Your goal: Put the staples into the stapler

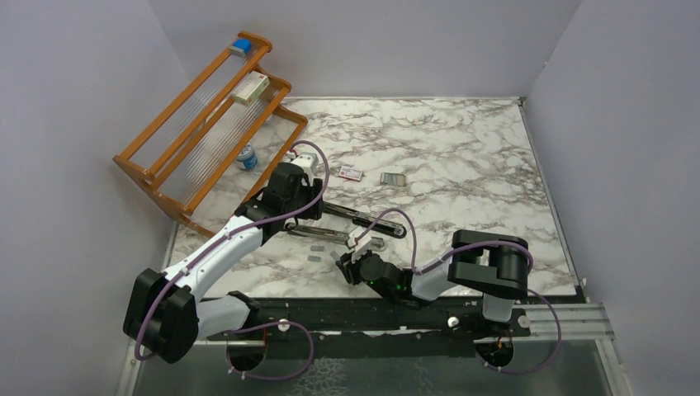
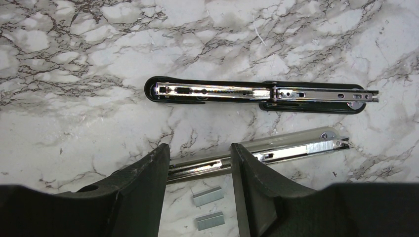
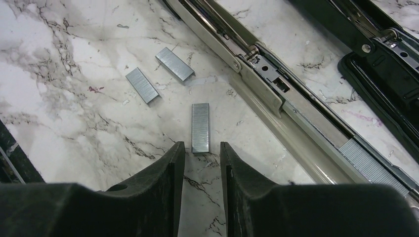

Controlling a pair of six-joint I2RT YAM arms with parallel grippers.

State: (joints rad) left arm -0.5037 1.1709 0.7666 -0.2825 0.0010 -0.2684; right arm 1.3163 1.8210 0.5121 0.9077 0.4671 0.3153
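Your nearest staple strip (image 3: 200,127) lies flat on the marble bench (image 3: 64,44). It is on the arms' side of the black stapler (image 2: 262,93), which is opened out flat with its silver rail facing up. A second strip (image 3: 142,85) and a third strip (image 3: 175,63) lie farther from that stapler. A light grey stapler (image 3: 276,94), also opened, lies between the strips and the black one.

Your right tool (image 3: 202,148) sits just short of the nearest strip, jaws narrow with nothing between them; I judge this to be the pick-up step. Next, advance until the fingers straddle the strip's long sides, then close.

Your left tool (image 2: 200,148) stands about half open over the grey stapler's end, and any contact there is hidden. Whether the black rail already holds staples is hard to make out.
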